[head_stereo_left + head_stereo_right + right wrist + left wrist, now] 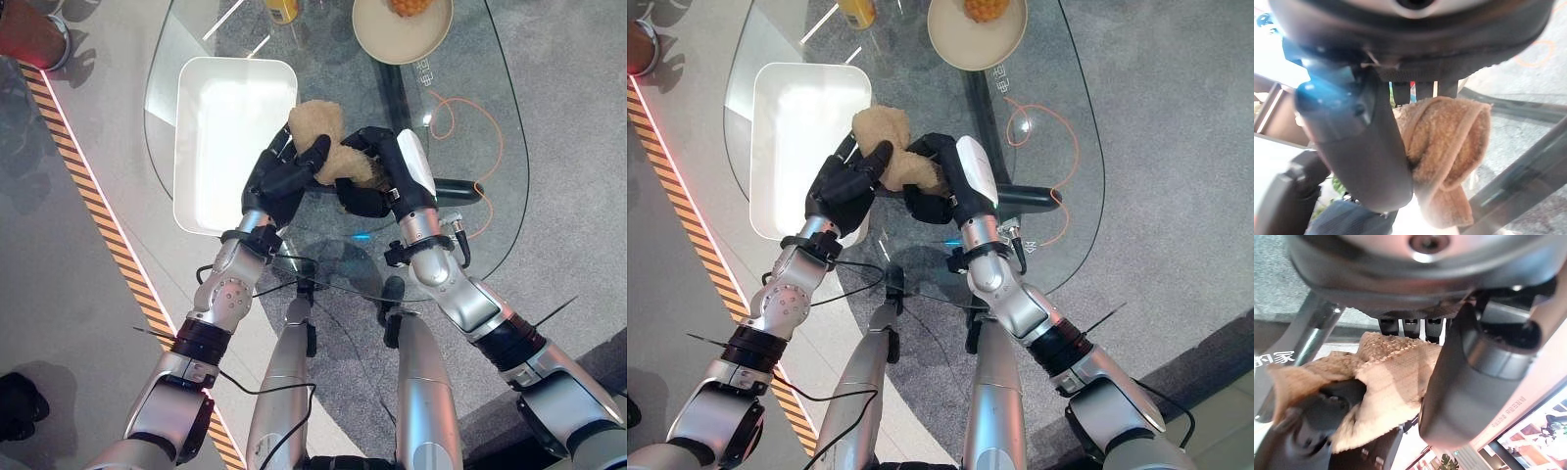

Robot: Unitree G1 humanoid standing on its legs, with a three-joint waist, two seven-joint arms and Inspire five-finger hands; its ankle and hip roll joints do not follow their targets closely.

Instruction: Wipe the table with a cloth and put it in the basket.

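Note:
A tan terry cloth point(317, 125) is bunched up above the glass table point(495, 201), just right of the white basket point(230, 137). My left hand point(282, 178) has its fingers curled onto the cloth's left end. My right hand point(380, 181), with its white back cover, is curled round the cloth's right part. The left wrist view shows the cloth point(1386, 382) pinched beside the thumb point(1469, 382). In the right wrist view the cloth point(1447, 142) hangs folded next to the thumb point(1371, 152). The basket is empty.
A beige bowl point(377, 34) with a yellow fruit stands at the table's far edge, and a yellow bottle point(282, 10) is left of it. An orange cable point(453, 116) shows through the glass. Striped tape point(88, 186) runs along the floor on the left.

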